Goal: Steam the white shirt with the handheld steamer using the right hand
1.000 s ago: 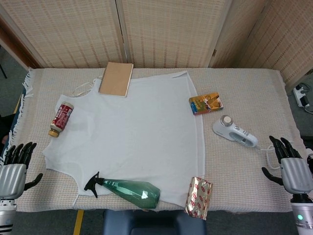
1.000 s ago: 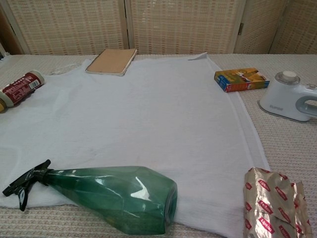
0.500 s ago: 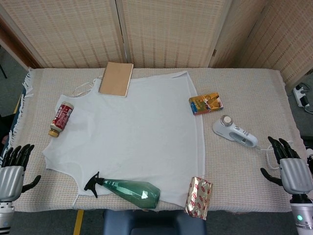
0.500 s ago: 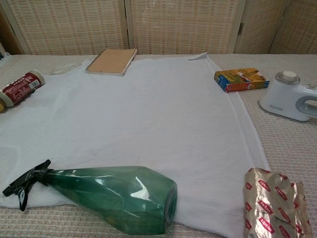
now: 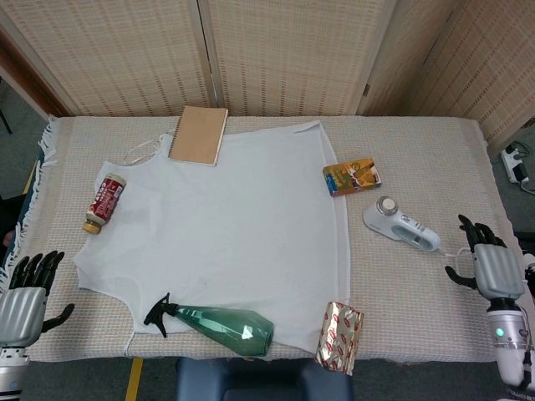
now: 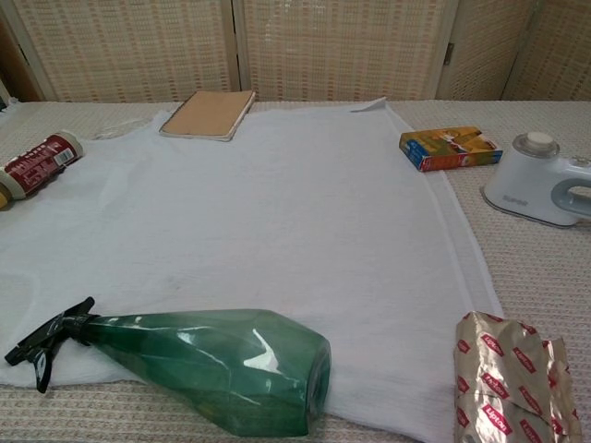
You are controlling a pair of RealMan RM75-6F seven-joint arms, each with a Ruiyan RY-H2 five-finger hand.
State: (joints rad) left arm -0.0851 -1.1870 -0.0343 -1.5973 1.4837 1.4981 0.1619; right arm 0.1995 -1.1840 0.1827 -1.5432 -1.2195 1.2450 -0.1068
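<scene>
The white shirt (image 5: 226,225) (image 6: 259,212) lies spread flat over the middle of the table. The white handheld steamer (image 5: 401,227) (image 6: 540,180) rests on its base on the cloth just right of the shirt's edge, its cord trailing toward the right. My right hand (image 5: 489,266) hovers at the table's right edge, a short way right of the steamer, fingers apart and holding nothing. At the front left corner my left hand (image 5: 23,296) hovers above the table, also empty with fingers spread. Neither hand shows in the chest view.
A green spray bottle (image 5: 219,324) (image 6: 203,365) lies across the shirt's front hem. A brown notebook (image 5: 199,134) sits on the shirt's far edge, a red-labelled bottle (image 5: 104,202) at left, a yellow box (image 5: 352,176) near the steamer, a foil snack pack (image 5: 339,337) at front.
My right hand has come down and moved in toward the steamer. My left hand has stayed nearly still at the front left corner. Nothing on the table has moved.
</scene>
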